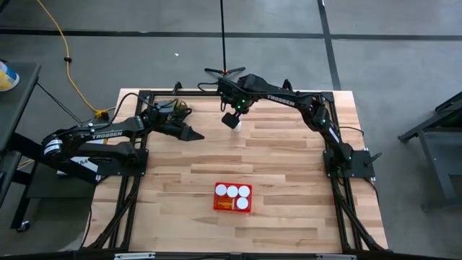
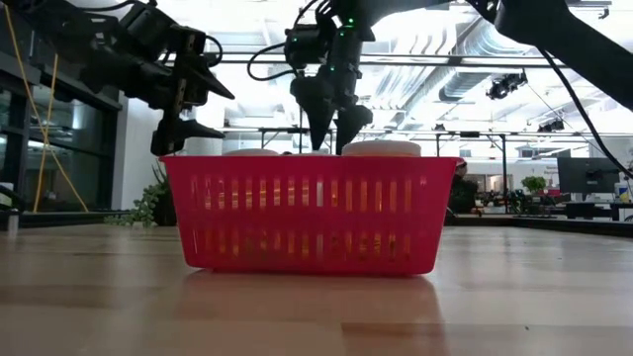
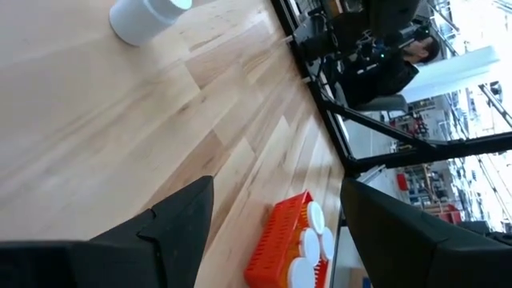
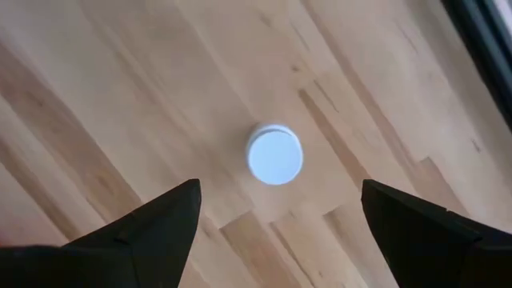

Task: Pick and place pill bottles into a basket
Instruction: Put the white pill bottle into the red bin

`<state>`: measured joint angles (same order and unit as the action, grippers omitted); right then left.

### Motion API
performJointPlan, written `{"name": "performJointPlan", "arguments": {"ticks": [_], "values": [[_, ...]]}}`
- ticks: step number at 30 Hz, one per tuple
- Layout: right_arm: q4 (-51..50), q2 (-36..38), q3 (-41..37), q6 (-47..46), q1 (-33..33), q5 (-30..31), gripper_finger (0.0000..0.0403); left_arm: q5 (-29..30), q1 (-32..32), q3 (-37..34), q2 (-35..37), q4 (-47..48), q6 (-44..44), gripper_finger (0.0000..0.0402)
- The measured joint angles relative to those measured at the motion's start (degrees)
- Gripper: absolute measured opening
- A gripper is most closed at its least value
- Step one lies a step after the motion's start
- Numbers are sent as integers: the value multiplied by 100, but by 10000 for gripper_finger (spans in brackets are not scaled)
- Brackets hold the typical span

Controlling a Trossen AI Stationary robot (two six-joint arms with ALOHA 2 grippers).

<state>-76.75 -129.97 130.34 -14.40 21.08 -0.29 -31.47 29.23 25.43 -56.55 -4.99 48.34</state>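
Wooden tabletop carrying red basket; four pill bottles sitting inside already; one bottle remaining outside; right end effector hovering over it, released; left end effector waiting, released.

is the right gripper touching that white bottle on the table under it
Apart. In the right wrist view the right gripper is open, its fingers well to either side of the white bottle, with bare table showing all around its cap.
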Motion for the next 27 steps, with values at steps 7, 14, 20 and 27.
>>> {"name": "performJointPlan", "arguments": {"ticks": [7, 14, 20, 27], "values": [[4, 0, 0, 313, -11, 392, 332, 23, 0, 0, 0, 0, -2, 308], [176, 0, 0, 538, -9, 360, 332, 42, 0, 0, 0, 0, -46, 308], [369, -2, 0, 49, -9, 458, 332, 99, 0, 0, 0, 0, -151, 308], [-26, -194, 0, -257, -14, 222, 355, 99, 0, 2, 0, -1, -155, 308]]}}
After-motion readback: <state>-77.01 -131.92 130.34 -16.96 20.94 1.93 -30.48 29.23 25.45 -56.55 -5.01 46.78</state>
